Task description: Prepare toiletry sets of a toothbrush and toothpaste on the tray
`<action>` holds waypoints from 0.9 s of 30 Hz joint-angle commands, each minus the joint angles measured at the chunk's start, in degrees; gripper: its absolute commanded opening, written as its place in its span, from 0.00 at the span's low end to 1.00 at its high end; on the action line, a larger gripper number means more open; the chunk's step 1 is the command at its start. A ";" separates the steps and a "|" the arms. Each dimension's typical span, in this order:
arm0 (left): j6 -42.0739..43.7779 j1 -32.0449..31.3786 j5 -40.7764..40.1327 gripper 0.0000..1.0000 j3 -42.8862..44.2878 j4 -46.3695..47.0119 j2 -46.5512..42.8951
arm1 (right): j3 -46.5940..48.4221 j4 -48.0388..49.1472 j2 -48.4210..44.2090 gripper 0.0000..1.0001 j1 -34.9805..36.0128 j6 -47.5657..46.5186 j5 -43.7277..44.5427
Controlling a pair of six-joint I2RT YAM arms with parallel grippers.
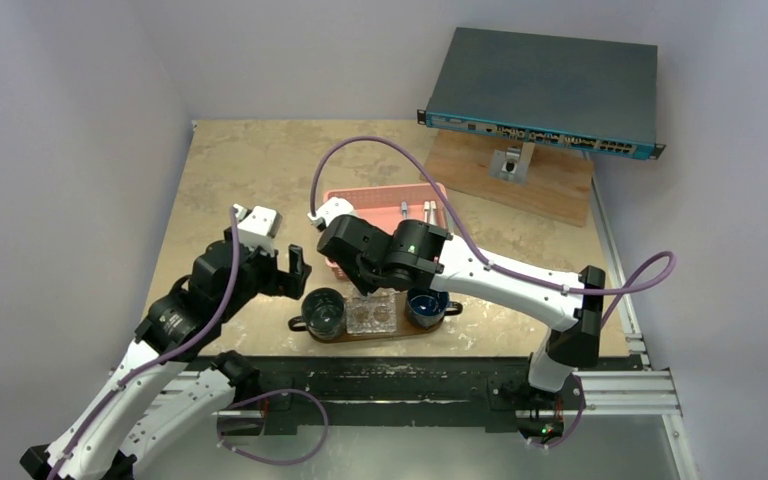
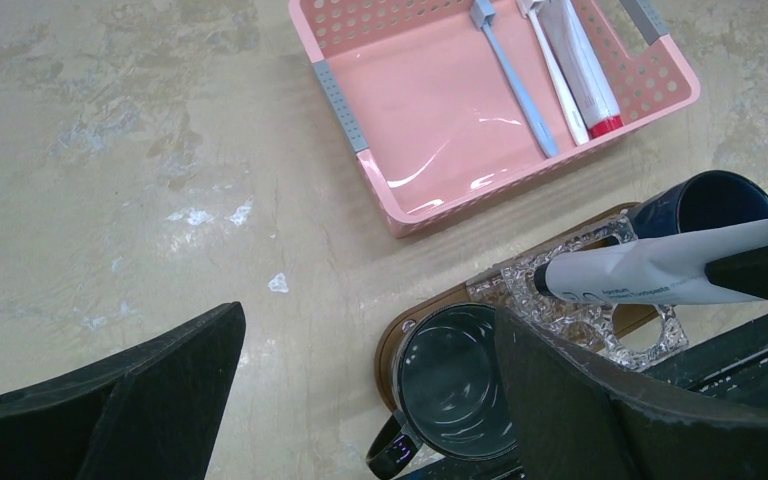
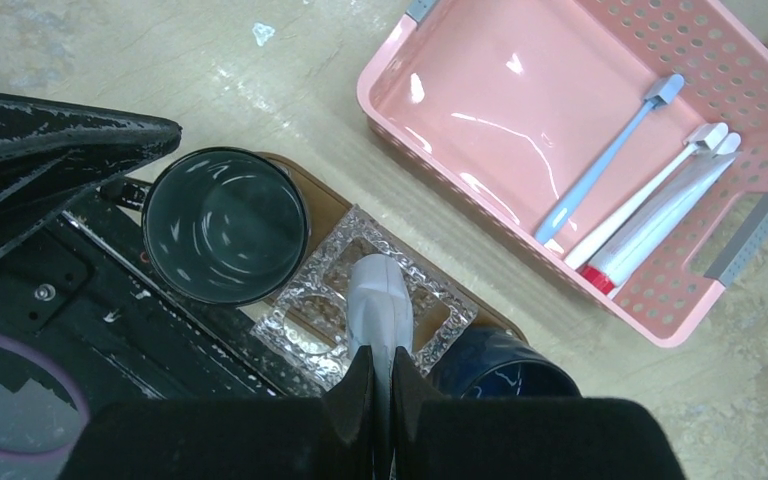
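**On a beige table, a tube hangs over the tray**

A mottled beige table between pale walls. My right claw is clenched on the flat end of the toothpaste. Its long axis runs straight out from my jaws, and the free end points down at the glass holder in the middle of the tray. The holder sits between a dark mug and a blue cup.

My left claw hangs spread wide and grasping nothing, above bare table just beside the tray's mug end.

The toothbrush lies flat in the pink basket, beyond the tray. It runs straight front to back, with its head toward the far long side. A white brush and a red-capped tube lie alongside it.

The right wrist camera shows the held tube foreshortened. The left wrist camera shows its whole side, with small lettering. From above my right arm hides the tube, and only the brush ends show in the basket.
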 commanded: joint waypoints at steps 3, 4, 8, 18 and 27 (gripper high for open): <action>0.61 0.20 -0.18 0.95 0.08 2.34 0.30 | -1.39 0.82 -3.94 0.00 0.23 1.29 1.71; 0.61 0.24 -0.18 0.95 0.05 2.38 0.37 | -1.78 0.90 -3.85 0.00 0.25 1.35 1.37; 0.61 0.20 -0.18 0.95 0.05 2.33 0.47 | -3.44 2.69 -3.74 0.00 0.23 1.37 0.52; 0.69 0.21 -0.18 0.95 0.05 2.38 0.74 | -5.82 5.78 -2.04 0.00 0.23 1.46 -1.18; 0.78 0.22 -0.18 0.95 0.14 2.32 0.88 | -6.86 8.09 -0.03 0.00 0.23 1.16 -0.96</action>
